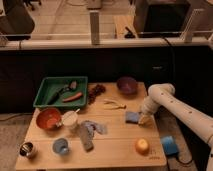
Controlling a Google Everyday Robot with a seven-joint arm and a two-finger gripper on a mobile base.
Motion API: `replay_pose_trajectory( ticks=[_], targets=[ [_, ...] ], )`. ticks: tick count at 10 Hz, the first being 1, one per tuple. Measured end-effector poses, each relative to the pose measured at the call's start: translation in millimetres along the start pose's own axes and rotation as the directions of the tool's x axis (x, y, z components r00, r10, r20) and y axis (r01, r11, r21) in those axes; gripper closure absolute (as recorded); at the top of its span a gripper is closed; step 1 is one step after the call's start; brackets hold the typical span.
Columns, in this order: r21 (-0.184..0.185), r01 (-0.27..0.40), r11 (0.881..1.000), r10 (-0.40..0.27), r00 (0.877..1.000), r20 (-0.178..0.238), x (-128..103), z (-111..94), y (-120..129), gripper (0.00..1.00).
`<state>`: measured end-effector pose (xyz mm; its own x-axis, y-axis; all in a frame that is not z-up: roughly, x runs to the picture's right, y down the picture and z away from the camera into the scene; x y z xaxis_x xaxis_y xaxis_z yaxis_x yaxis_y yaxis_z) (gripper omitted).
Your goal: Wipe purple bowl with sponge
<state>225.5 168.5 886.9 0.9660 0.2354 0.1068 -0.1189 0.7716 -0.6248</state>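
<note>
The purple bowl [127, 85] stands upright at the back of the wooden table [115, 142], right of centre. A blue sponge [133, 117] lies flat on the table in front of it, towards the right edge. My gripper [145, 119] hangs from the white arm [172, 105] that reaches in from the right, and sits low over the table just right of the sponge, touching or nearly touching its right edge.
A green tray [46, 96] with utensils stands at the back left. An orange bowl [48, 118], a white cup [69, 119], a grey cloth [89, 132], a blue cup [61, 146], a metal cup [27, 149], an orange fruit [142, 145], dark grapes [96, 91] and another blue object [169, 145] are spread about.
</note>
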Motion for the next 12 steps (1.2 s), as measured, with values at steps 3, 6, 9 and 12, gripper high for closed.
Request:
replay_pose_trajectory(
  ticks=[3, 6, 9, 12],
  targets=[
    [0.016, -0.011, 1.000, 0.011, 1.000, 0.007, 0, -5, -1, 0.66],
    [0.085, -0.008, 0.996, 0.007, 1.000, 0.008, -11, -42, -12, 0.66],
    [0.165, 0.019, 0.986, -0.017, 1.000, -0.018, -35, -88, -46, 0.66],
    [0.224, 0.068, 0.972, -0.061, 0.997, -0.041, -64, -114, -94, 0.66]
  ],
)
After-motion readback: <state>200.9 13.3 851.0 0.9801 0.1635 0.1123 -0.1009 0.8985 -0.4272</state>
